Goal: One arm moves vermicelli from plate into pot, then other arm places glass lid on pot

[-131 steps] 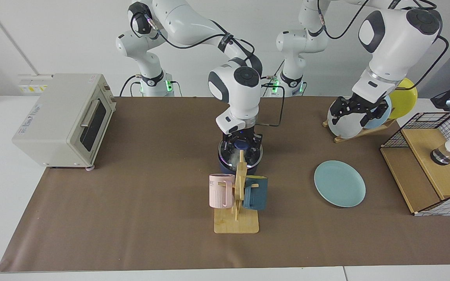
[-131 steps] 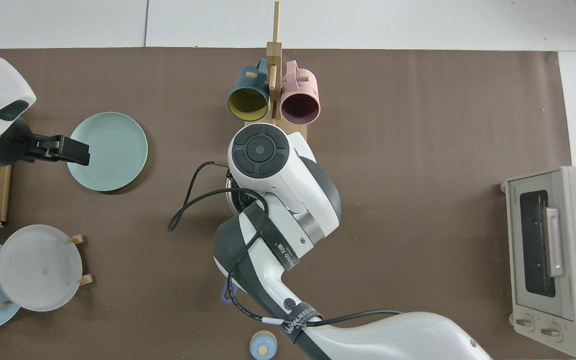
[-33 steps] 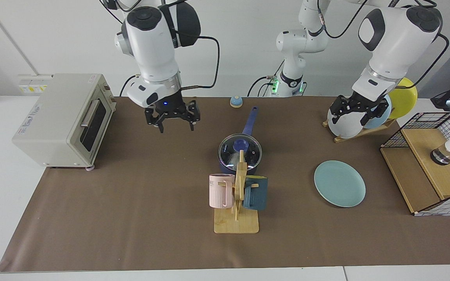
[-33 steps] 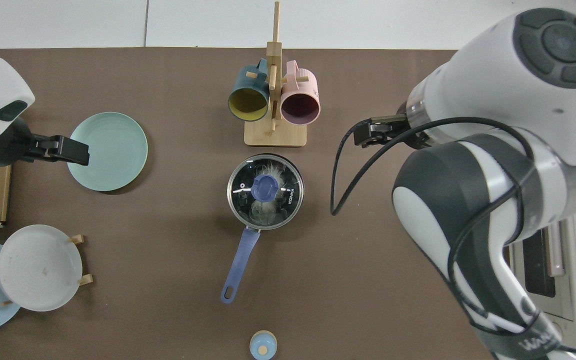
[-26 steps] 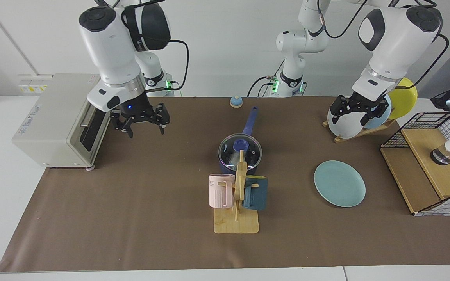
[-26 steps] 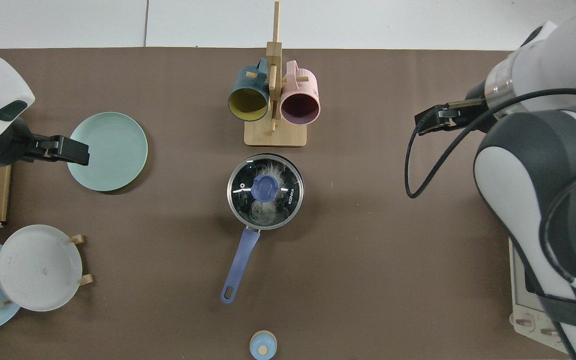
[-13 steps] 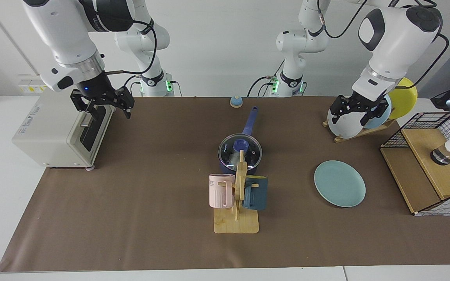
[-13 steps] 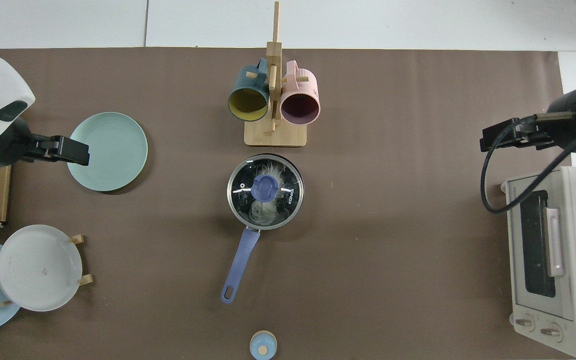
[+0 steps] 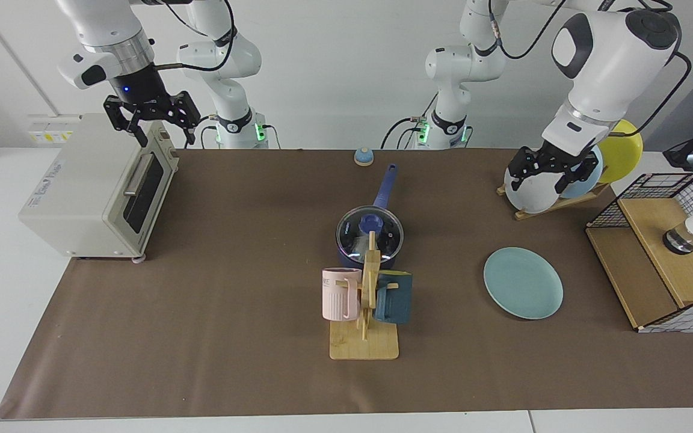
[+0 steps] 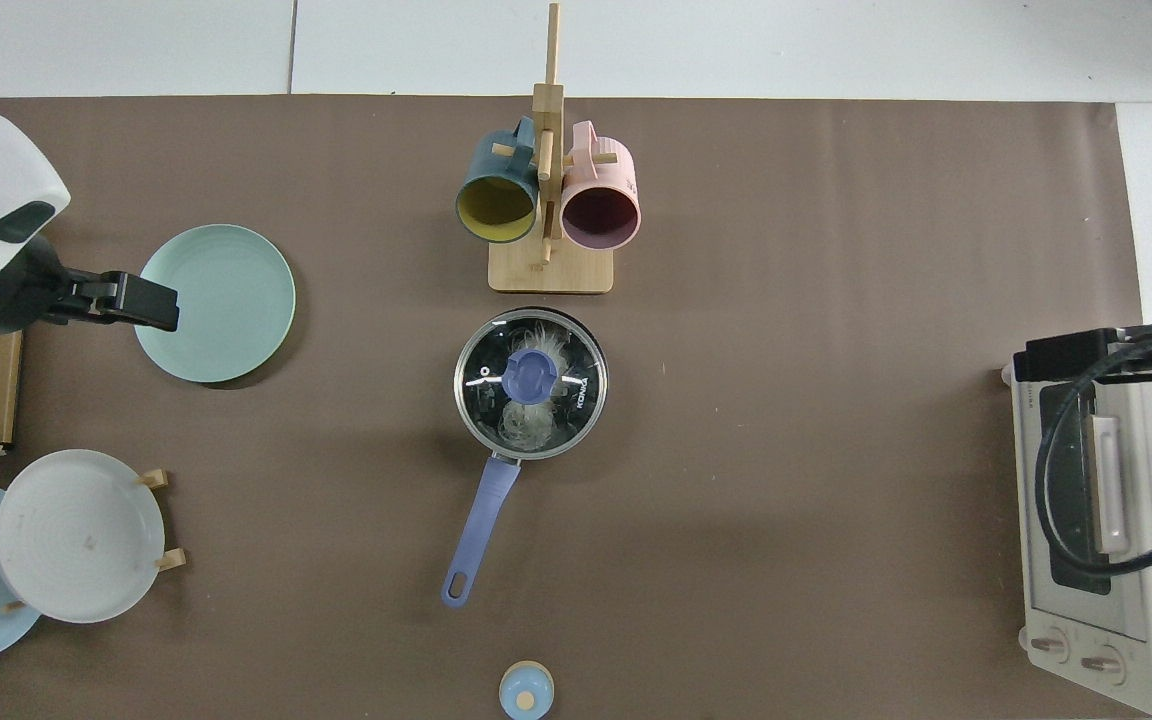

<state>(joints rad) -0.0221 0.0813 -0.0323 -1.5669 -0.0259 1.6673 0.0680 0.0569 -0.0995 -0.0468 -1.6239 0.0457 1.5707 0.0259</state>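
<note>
Since half a second ago the right gripper [image 9: 149, 125] has risen and drawn back to the upper left of the facing view; it now hangs above the top front edge of the toaster oven [image 9: 97, 183], fingers spread and empty. In the top view only its tip [image 10: 1071, 357] shows at the right edge, over the oven's corner. Five seconds ago this gripper was down on the pot. The left arm waits unchanged: the left gripper [image 9: 554, 174] hangs at the upper right of the facing view, in front of the rack of plates [image 9: 554, 180], fingers released and holding nothing.

The pot [image 10: 530, 384] stands at the middle of the table, just behind the mug stand [image 9: 366, 307] in the facing view. Its long axis runs along the handle [image 10: 478, 533], which in the top view points down and slightly left, toward the lower edge; in the facing view it points up and right. The glass lid [image 10: 556, 400] lies flat on the pot, knob up. The vermicelli [image 10: 528, 418] shows through the glass inside the pot. The plate [image 10: 215, 302] lies bare at the left of the top view, well apart from the pot.
</note>
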